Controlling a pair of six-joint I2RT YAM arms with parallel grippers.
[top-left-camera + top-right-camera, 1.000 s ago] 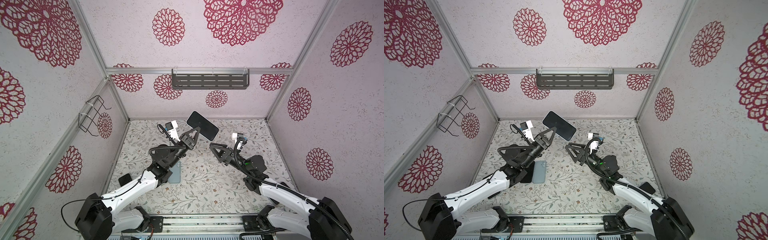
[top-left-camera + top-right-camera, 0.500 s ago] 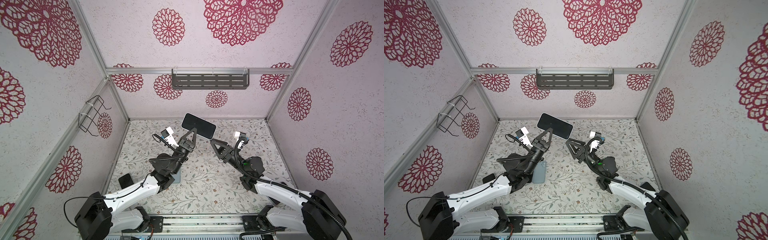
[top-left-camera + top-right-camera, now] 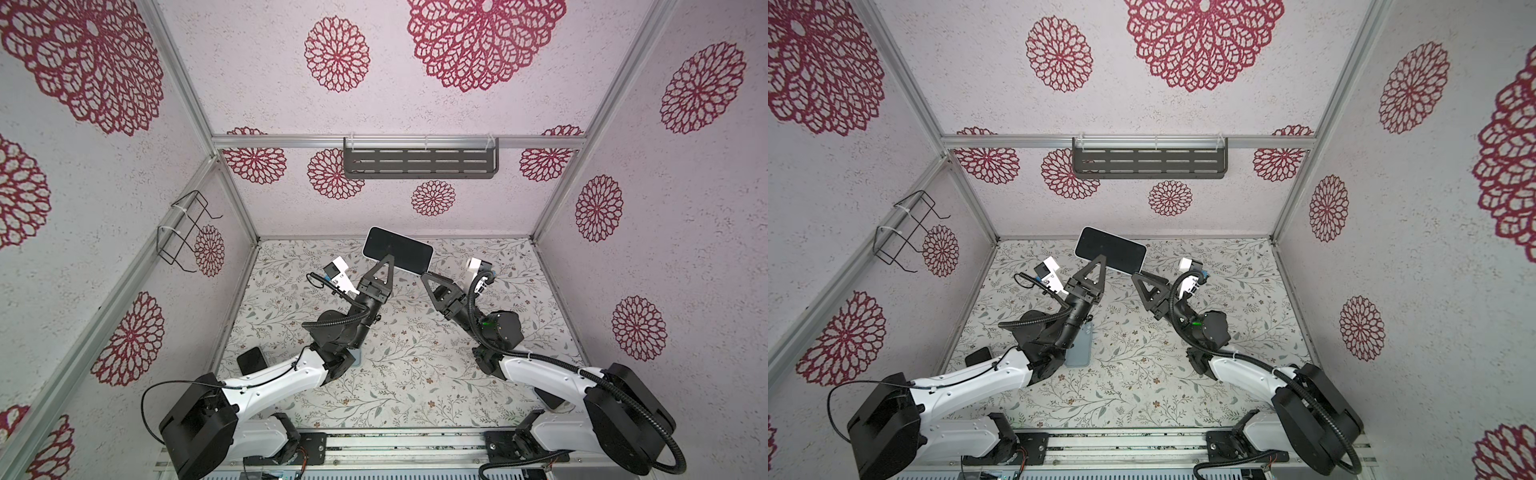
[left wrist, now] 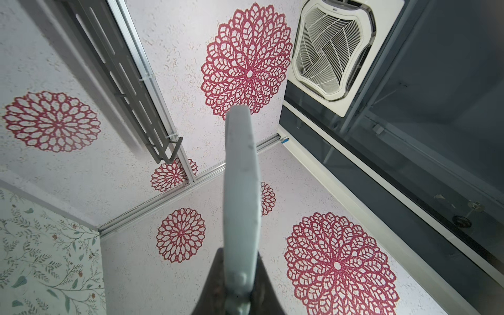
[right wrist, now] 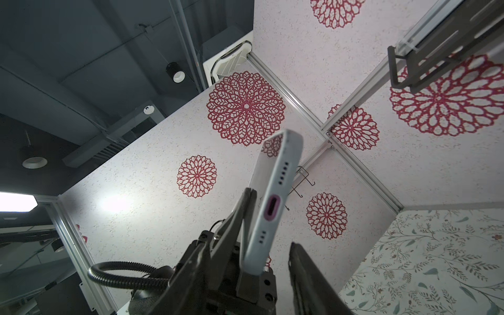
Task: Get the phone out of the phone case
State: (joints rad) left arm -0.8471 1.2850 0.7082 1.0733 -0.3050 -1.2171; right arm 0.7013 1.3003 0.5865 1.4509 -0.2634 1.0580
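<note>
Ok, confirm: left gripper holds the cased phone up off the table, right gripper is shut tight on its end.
Not shut: in the right wrist view the right gripper is open around the end of the cased phone, one of its fingers clear of it. The left gripper does hold it off the table.

Two robot arms [image 3: 274, 378] [image 3: 540, 370], one cased phone [image 3: 397, 252], one blue-grey slab [image 3: 1079, 351] on the table, one slotted shelf [image 3: 419, 163], one wire basket [image 3: 183, 232].

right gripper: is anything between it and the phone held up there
Nothing visible. The phone's port end sits between the right gripper's fingers; the left gripper holds its long edge, clear of that end.
</note>
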